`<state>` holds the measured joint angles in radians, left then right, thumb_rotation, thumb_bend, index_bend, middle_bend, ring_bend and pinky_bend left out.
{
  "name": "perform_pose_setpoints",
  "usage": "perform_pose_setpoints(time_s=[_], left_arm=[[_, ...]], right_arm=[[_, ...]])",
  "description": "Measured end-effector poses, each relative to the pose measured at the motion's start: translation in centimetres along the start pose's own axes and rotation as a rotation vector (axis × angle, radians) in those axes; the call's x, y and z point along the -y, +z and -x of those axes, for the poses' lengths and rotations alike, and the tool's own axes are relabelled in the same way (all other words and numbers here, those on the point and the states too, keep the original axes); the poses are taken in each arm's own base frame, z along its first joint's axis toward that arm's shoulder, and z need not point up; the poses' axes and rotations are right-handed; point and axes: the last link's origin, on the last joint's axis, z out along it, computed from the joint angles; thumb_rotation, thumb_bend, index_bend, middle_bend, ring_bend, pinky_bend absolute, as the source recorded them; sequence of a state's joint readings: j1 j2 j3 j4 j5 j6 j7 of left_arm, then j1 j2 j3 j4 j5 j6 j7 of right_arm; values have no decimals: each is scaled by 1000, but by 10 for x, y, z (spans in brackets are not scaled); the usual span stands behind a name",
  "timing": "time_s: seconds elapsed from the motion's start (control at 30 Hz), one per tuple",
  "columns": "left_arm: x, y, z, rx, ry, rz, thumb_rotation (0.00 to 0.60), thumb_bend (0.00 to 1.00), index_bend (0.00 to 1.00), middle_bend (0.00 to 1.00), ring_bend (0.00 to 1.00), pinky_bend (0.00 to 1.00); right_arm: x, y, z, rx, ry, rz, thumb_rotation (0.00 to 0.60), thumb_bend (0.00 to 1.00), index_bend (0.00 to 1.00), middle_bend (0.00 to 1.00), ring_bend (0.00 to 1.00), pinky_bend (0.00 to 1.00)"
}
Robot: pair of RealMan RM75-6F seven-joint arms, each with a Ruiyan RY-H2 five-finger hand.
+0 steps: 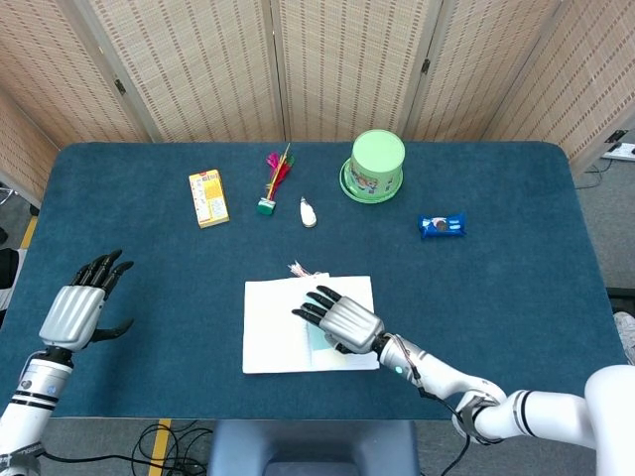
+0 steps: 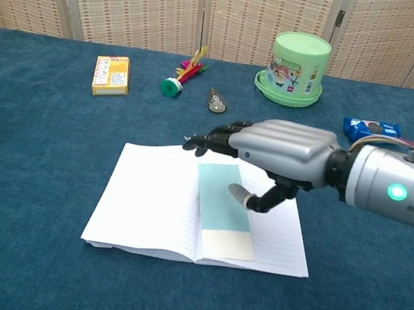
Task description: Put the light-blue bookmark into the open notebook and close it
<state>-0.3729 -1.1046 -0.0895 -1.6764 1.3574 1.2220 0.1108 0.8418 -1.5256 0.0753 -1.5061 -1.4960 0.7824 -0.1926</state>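
Observation:
An open notebook [image 2: 145, 200] with white lined pages lies flat near the table's front edge [image 1: 278, 327]. The light-blue bookmark [image 2: 223, 203], cream at its near end, lies along the inner side of the right page by the spine. My right hand [image 2: 281, 154] hovers over the far part of the right page, fingers stretched leftward and thumb hanging down close to the bookmark's far right side; it holds nothing. In the head view this hand [image 1: 342, 319] hides most of the bookmark. My left hand [image 1: 79, 307] stays at the left side of the table with fingers spread, empty.
At the back of the blue table stand a yellow box [image 1: 208, 198], a feathered toy [image 1: 273, 178], a small pale object [image 1: 308, 211], a green tub [image 1: 375, 166] and a blue snack pack [image 1: 442, 225]. A pink tassel [image 2: 194, 139] shows at the notebook's far edge.

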Motion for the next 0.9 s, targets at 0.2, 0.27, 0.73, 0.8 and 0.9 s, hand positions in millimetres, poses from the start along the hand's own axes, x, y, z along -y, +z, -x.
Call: perform_pose_setpoints(time_s=[0.2, 0.27, 0.73, 0.8, 0.9], left_arm=[[5, -4, 0, 1, -3, -16, 600, 270, 134, 27, 41, 152], [7, -6, 0, 0, -5, -21, 600, 271, 134, 27, 41, 152], [18, -13, -1, 0, -9, -50, 600, 271, 134, 27, 41, 152], [19, -13, -1, 4, -10, -52, 600, 271, 134, 27, 41, 152], [19, -13, 0, 5, -13, -52, 600, 270, 134, 27, 41, 152]], right_arm=[[-8, 28, -11, 18, -22, 35, 600, 734, 0, 171, 0, 0], [-11, 39, -13, 28, -30, 50, 600, 751, 0, 172, 0, 0], [-19, 86, -16, 75, -48, 119, 600, 783, 0, 189, 0, 0], [-21, 86, -14, 82, -48, 126, 600, 783, 0, 190, 0, 0], [-24, 86, -10, 94, -47, 137, 600, 783, 0, 191, 0, 0]])
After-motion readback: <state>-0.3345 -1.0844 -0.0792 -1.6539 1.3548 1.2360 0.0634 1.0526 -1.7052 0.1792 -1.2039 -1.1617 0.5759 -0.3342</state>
